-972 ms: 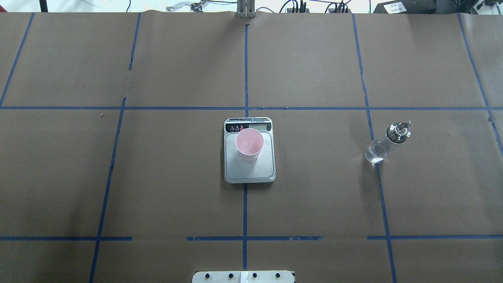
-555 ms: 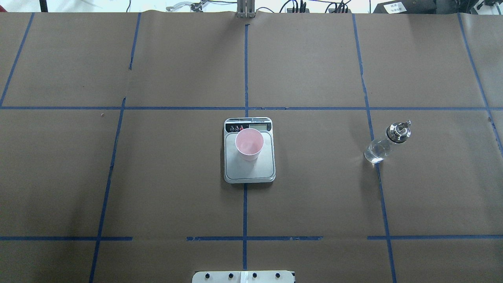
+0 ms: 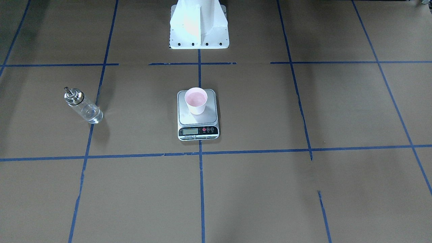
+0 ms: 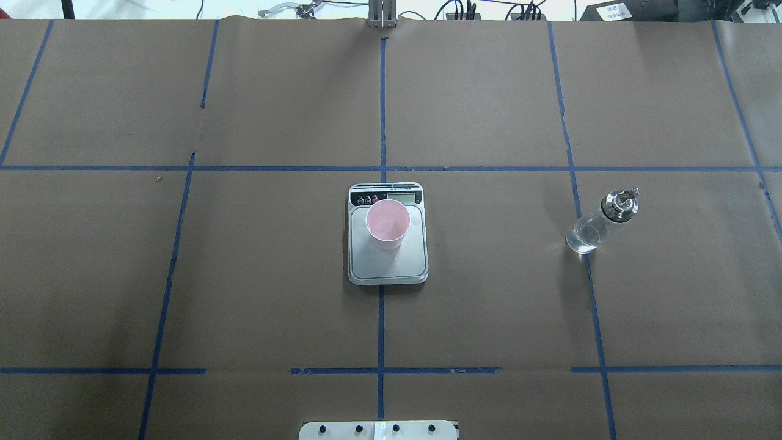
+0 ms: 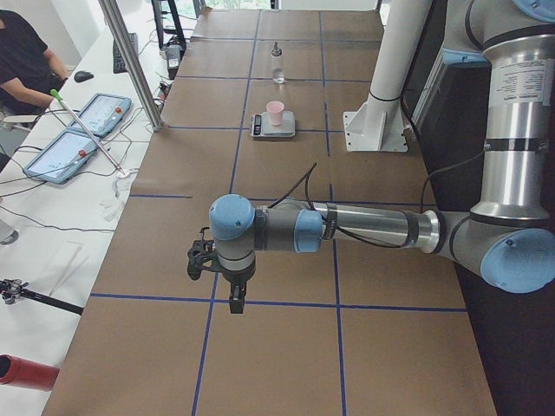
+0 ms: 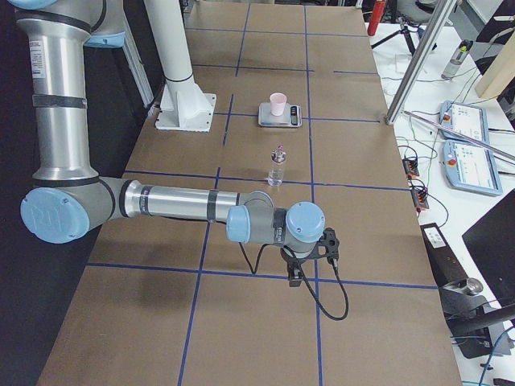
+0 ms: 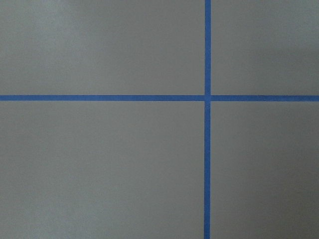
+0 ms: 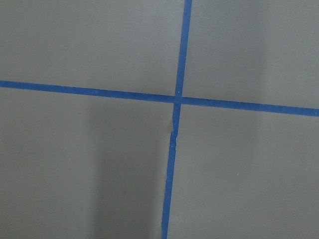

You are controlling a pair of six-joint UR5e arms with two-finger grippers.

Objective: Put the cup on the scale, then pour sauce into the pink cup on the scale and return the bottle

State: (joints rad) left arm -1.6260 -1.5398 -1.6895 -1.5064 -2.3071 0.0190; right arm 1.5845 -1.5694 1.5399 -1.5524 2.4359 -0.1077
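Plainly, nothing on the tabletop (image 4: 275, 275) has shifted over the last second: comparing the overhead views, we find every object where it stood a moment ago.

The pale pink cup (image 4: 387, 224) stands upright on the far half of the silver digital scale (image 4: 403, 263), just in front of its display strip. The display is too small for us to read. The glass bottle (image 4: 595, 226) with its metal spout stands upright on a line of blue tape (image 4: 589, 287), well apart from the scale and to its right. A little clear sauce (image 4: 580, 239) shows near its base. We cannot tell whether any of it lies in the cup.

Both arms are parked away from the work, at opposite ends of the tabletop. The left pincer (image 5: 235, 302) hangs above bare paper, and so does the right pincer (image 6: 294, 278). Each shows only in a side view, so we cannot tell whether its fingers are spread or pressed together. Neither holds anything that we can see, and both wrist cameras show only paper and tape.

We judge the first step done, since the cup sits on the scale. With the bottle free-standing and no arm near it, either the pour has not yet begun or the bottle is already returned.
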